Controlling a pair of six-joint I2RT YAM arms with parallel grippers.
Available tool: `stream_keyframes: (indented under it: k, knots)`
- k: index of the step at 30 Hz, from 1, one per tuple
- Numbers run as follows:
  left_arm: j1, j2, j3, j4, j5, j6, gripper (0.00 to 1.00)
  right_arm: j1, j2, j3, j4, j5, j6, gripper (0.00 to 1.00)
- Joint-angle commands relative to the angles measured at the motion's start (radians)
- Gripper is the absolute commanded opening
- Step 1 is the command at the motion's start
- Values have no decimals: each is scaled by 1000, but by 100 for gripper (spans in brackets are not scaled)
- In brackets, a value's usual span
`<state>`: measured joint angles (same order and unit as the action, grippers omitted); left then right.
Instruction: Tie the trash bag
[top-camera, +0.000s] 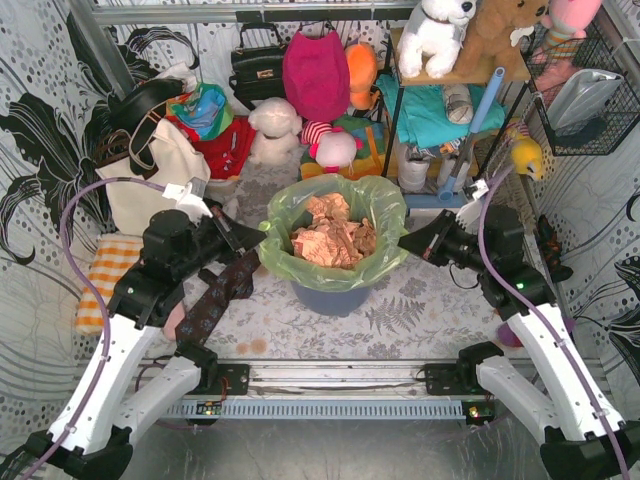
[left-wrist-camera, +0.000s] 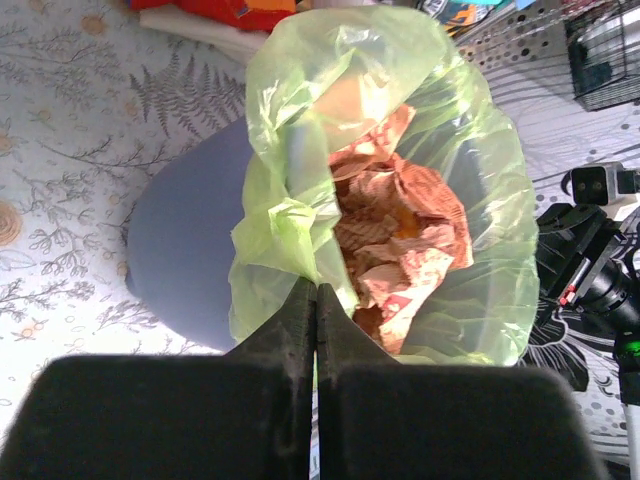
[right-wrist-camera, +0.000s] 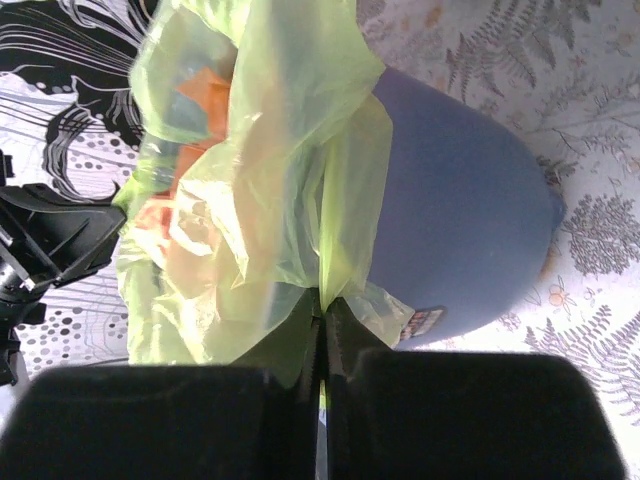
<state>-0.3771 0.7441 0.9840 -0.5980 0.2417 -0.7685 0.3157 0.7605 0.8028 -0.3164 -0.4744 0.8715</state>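
The lime-green trash bag (top-camera: 335, 235) lines a blue-grey round bin (top-camera: 332, 298) at the table's middle, with crumpled orange-brown paper (top-camera: 330, 235) showing inside. My left gripper (top-camera: 260, 238) is at the bag's left rim. In the left wrist view it (left-wrist-camera: 316, 290) is shut on a fold of the trash bag (left-wrist-camera: 280, 225). My right gripper (top-camera: 403, 240) is at the bag's right rim. The right wrist view shows it (right-wrist-camera: 323, 298) shut on the trash bag's film (right-wrist-camera: 300, 180), beside the bin's wall (right-wrist-camera: 460, 230).
A white tote bag (top-camera: 150, 170), handbags and soft toys crowd the back. A shelf with plush animals (top-camera: 450, 40) stands back right. A dark patterned cloth (top-camera: 215, 295) and an orange checked cloth (top-camera: 105, 270) lie at the left.
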Motion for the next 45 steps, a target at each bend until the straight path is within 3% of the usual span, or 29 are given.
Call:
stream_keyframes:
  k: [1, 16, 27, 35, 45]
  knots:
    - [-2, -4, 61, 24, 26, -11, 0, 5, -11, 82, -53, 26, -14, 0]
    - [-2, 12, 122, 68, 72, -32, 0, 5, 19, 249, -158, -12, -57, 0]
    - [-3, 23, -8, 145, 115, -64, 0, 10, 75, 260, -52, -193, -27, 0]
    - [-3, 13, -70, 121, 151, -58, 0, 64, 47, 202, -117, -244, -75, 0]
    - [-3, 6, -72, 123, 161, -74, 0, 225, 95, 180, -34, -169, -33, 0]
